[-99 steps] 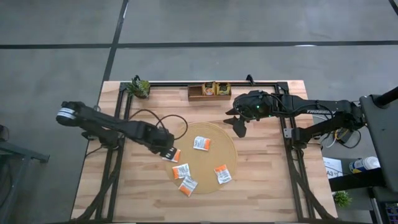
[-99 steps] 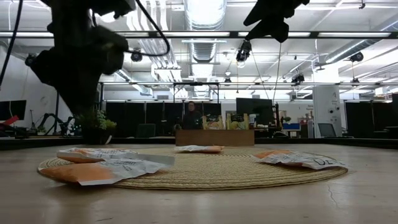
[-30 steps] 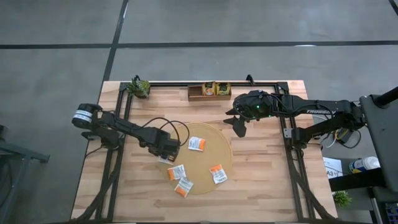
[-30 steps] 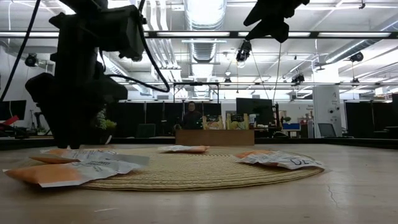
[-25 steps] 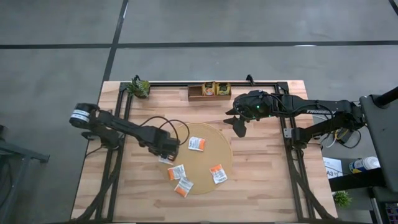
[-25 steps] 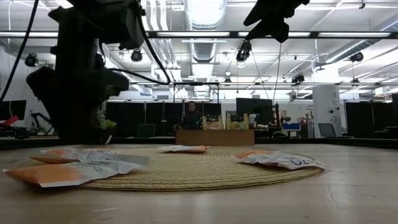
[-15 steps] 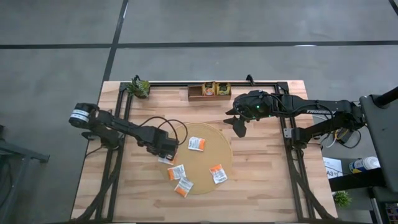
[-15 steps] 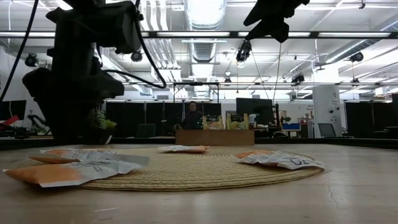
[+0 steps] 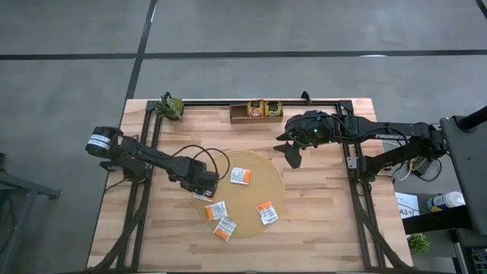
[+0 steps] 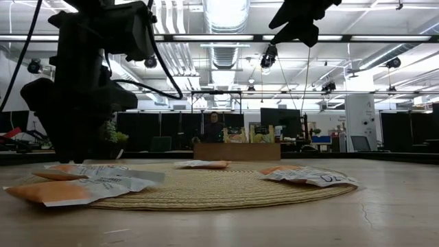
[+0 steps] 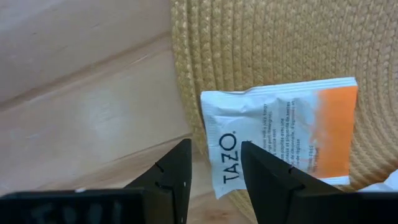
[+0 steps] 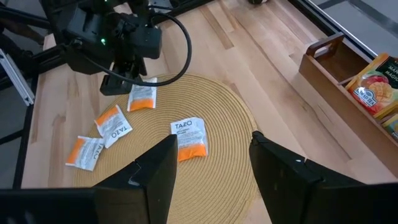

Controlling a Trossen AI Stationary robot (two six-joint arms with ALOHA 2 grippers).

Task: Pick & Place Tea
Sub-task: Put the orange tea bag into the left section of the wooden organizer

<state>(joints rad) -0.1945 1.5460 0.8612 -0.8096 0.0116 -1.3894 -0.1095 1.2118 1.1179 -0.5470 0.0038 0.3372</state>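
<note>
Five flat tea sachets lie on the round tan mat (image 9: pixel 242 192): one (image 9: pixel 241 176) toward the far side, one (image 9: pixel 266 212) on the right, two (image 9: pixel 216 210) (image 9: pixel 225 228) at the near edge, and a white-and-orange one (image 11: pixel 286 137) at the mat's left edge. My left gripper (image 11: pixel 214 158) is low over that last one, open, one finger on each side of its white end. My right gripper (image 9: pixel 293 152) hangs open in the air beyond the mat's far right edge. More tea stands in the wooden tray (image 9: pixel 256 112). My left gripper comes from above, pointing down, with its open fingers (image 11: pixel 177 171) astride the white end (image 11: pixel 227 149) of the sachet, which lies flat across the mat's left edge. I cannot tell whether the fingertips touch it.
A small potted plant (image 9: pixel 169 107) stands at the table's far left corner. A black cable (image 9: pixel 205 156) loops over the table beside the left arm. Black frame rails (image 9: pixel 351 164) run along the table's sides. Bare wood lies right of the mat.
My left arm has swayed slightly while its gripper stays low at the mat's left edge. The mat and sachets lie where they were a second ago; against three seconds ago they sit a little farther toward the table's left.
</note>
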